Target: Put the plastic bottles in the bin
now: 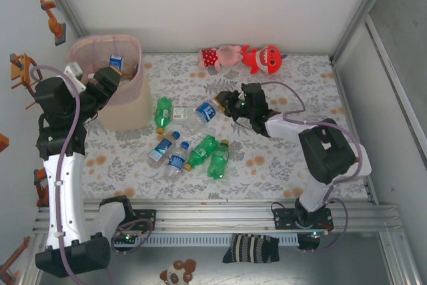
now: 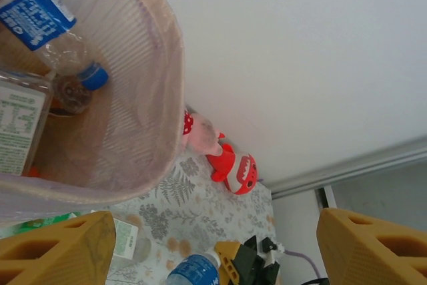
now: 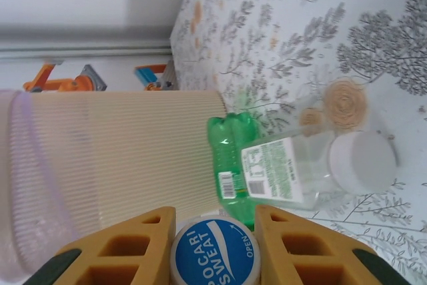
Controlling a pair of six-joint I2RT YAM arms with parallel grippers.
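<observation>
**A:** What is the right gripper [image 3: 215, 250] doing?

**B:** It sits at the bottom centre of the right wrist view. Its yellow fingers [image 3: 130, 248] are pressed against both sides of the blue cap of a Pocari Sweat bottle [image 3: 215, 261], so it is clamped on that cap. Just above the cap lie a green soda bottle [image 3: 230, 158] and a clear bottle [image 3: 313, 171] with a white label and white cap. The two touch, side by side, on the flowered tablecloth [image 3: 300, 18]. The ribbed beige wall of the bin [image 3: 113, 165] takes up the left of that frame.

**A:** And the left gripper [image 2: 213, 251]?

**B:** Its jaws stand wide apart with nothing between them, one finger in each lower corner of the left wrist view. At upper left that camera looks into the bin. A blue-labelled bottle [image 2: 47, 18] with a blue cap lies inside, and a white-labelled bottle [image 2: 17, 125] is at the left edge. In the top view this gripper hangs over the bin's opening, at upper left.

**A:** What else is on the table?

**B:** In the middle of the top view, two blue-capped bottles [image 1: 162, 149] lie beside two green bottles [image 1: 219, 159]. A pink plush toy [image 1: 220, 56] and a red plush toy [image 1: 261, 58] lie together at top centre.
</observation>
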